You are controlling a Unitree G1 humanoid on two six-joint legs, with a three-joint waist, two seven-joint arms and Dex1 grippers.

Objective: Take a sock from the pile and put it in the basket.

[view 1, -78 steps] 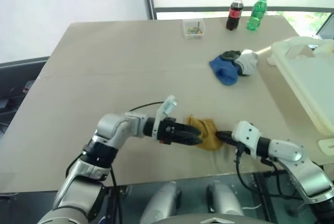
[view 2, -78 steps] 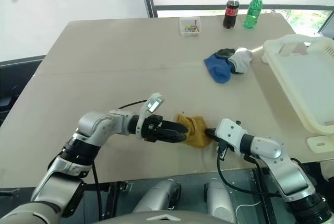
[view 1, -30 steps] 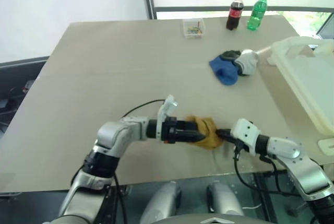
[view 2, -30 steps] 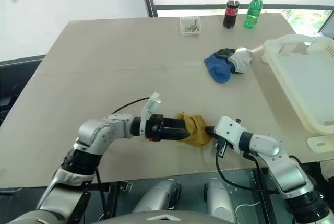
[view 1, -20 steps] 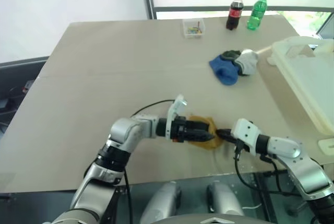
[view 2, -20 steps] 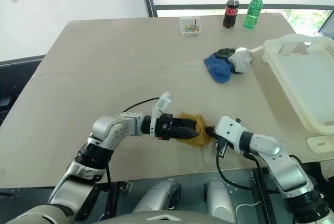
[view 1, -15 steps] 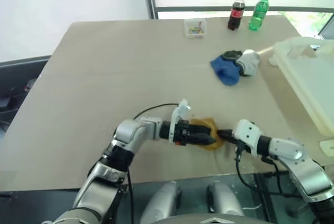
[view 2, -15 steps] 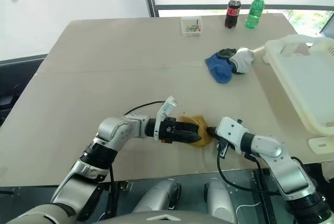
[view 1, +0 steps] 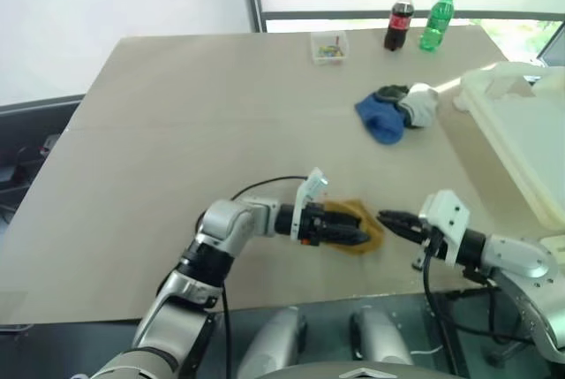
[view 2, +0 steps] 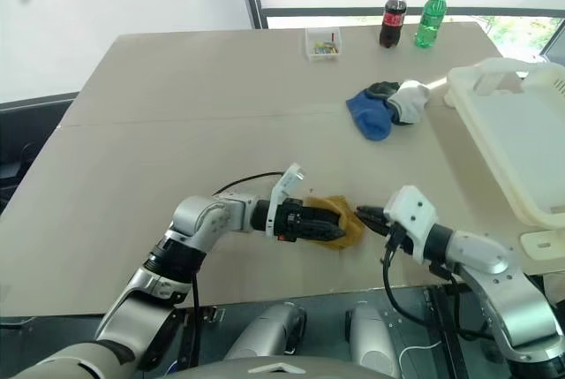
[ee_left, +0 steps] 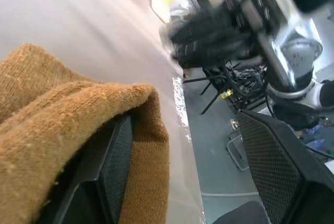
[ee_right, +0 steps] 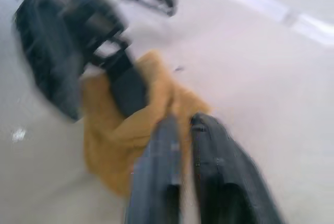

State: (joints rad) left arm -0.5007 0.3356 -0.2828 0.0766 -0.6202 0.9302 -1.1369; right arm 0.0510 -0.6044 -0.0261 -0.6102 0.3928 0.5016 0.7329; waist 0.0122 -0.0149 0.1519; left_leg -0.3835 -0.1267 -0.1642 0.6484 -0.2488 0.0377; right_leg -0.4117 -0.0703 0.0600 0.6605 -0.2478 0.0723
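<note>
A mustard sock [view 1: 369, 231] lies near the table's front edge, apart from the pile [view 1: 397, 109] of blue, dark and white socks farther back on the right. My left gripper [view 1: 351, 233] reaches into the mustard sock from the left with its jaws apart. In the left wrist view the sock [ee_left: 62, 114] drapes over one finger [ee_left: 117, 156] and the other finger [ee_left: 271, 166] is bare. My right gripper [view 1: 388, 217] hovers just right of the sock, off the table, its fingers [ee_right: 167, 135] barely parted and holding nothing. The cream basket [view 2: 530, 132] stands at the right edge.
At the table's far edge stand a small clear box [view 1: 328, 47], a cola bottle [view 1: 397, 18] and a green bottle [view 1: 437, 18]. The table [view 1: 177, 114] is bare on its left half. The front edge runs just below both grippers.
My right gripper has let go of the sock's right end, risen and drawn back to the right. My left gripper has pushed a little farther right into the sock.
</note>
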